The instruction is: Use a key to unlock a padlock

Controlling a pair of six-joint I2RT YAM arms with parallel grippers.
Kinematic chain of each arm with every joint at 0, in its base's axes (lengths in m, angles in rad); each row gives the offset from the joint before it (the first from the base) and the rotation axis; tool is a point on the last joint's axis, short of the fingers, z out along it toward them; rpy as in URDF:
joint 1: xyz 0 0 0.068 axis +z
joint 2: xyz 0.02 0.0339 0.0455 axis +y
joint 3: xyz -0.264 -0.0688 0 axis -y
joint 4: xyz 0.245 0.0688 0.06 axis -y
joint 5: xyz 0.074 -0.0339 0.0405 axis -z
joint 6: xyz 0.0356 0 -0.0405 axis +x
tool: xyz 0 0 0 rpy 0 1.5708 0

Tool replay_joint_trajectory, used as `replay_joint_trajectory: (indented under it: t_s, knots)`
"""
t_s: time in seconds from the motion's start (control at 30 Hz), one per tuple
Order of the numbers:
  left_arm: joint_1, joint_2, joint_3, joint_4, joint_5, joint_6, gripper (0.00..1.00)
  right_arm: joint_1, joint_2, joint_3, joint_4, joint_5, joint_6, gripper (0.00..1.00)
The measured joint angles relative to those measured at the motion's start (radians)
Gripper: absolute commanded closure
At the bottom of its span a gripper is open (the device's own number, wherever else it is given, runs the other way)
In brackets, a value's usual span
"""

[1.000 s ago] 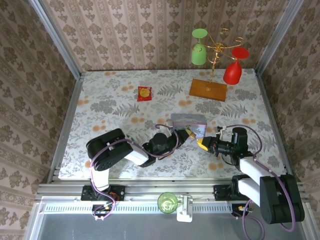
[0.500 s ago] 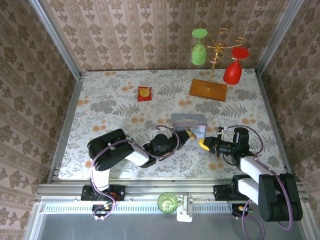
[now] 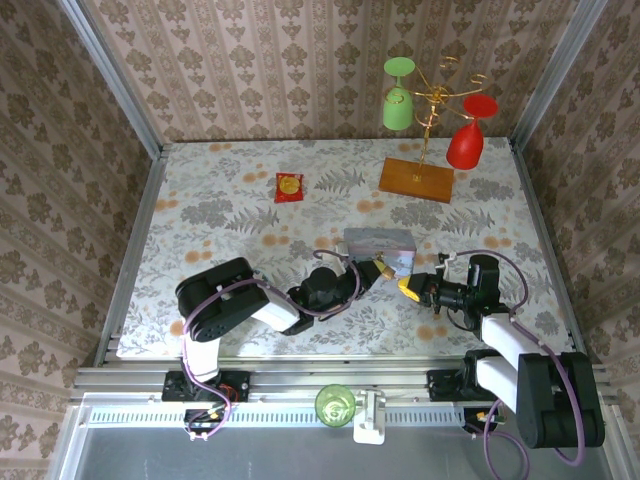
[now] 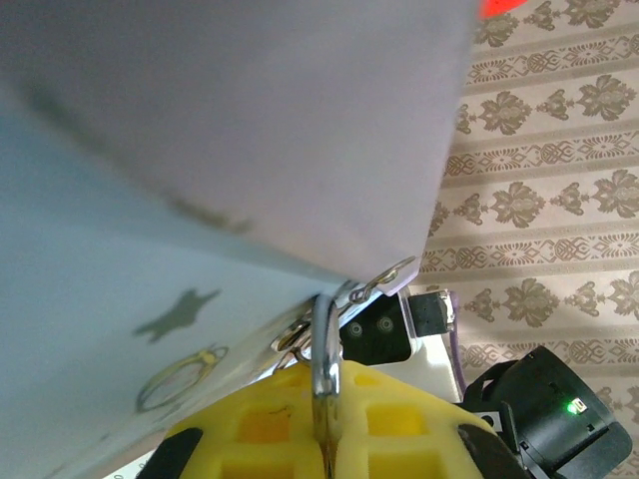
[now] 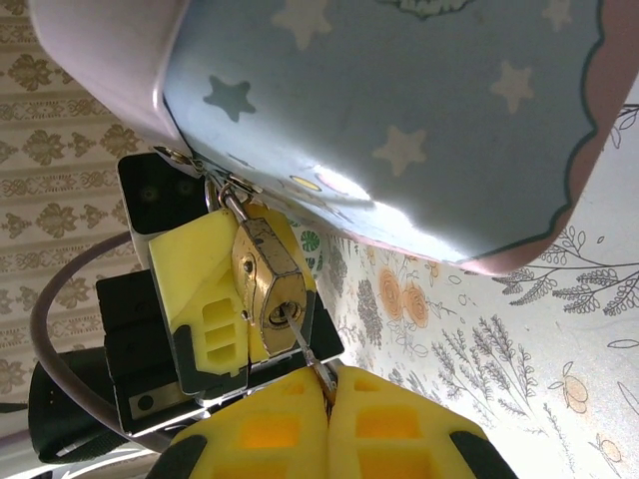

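Note:
The small brass padlock [image 5: 268, 281] hangs by its silvery shackle [image 4: 325, 351] from the latch of a pale blue starred tin [image 5: 399, 120]. My left gripper [image 4: 325, 424] is shut on the padlock, with a yellow finger [image 5: 200, 289] on each side of its body. The thin silver key [image 5: 305, 344] points up from my right gripper [image 5: 327, 391], which is shut on it. The key's tip sits in the keyhole at the padlock's end. From above, both grippers meet at the tin's [image 3: 378, 243] front right corner, the left gripper [image 3: 377, 268] to the left and the right gripper [image 3: 406, 287] to the right.
A wooden base with a gold rack [image 3: 417, 178] stands at the back right, with a green glass [image 3: 398, 105] and a red glass [image 3: 470, 145] hanging from it. A red-and-yellow packet [image 3: 289, 187] lies at the back left of centre. A green cup [image 3: 336, 404] sits at the front rail.
Almost nothing has changed. The tin and the left arm have shifted very slightly to the right, and both grips are unchanged.

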Motion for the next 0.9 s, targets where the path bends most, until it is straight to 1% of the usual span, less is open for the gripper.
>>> replay_joint_trajectory:
  t_s: [0.33, 0.47, 0.6, 0.9]
  knots:
    - [-0.001, 0.007, 0.000, -0.005, -0.003, 0.015, 1.00, 0.008, 0.057, 0.004, 0.019, -0.005, 0.017, 1.00]
    - [0.000, 0.008, 0.000, -0.011, -0.016, 0.022, 1.00, 0.008, 0.111, 0.026, 0.026, -0.021, 0.030, 1.00]
    - [-0.001, 0.011, 0.002, -0.021, -0.021, 0.023, 1.00, 0.010, 0.172, 0.036, 0.071, -0.042, 0.062, 1.00]
    - [0.006, 0.011, 0.019, -0.029, -0.021, 0.022, 1.00, 0.010, 0.164, 0.047, 0.074, -0.032, 0.051, 1.00]
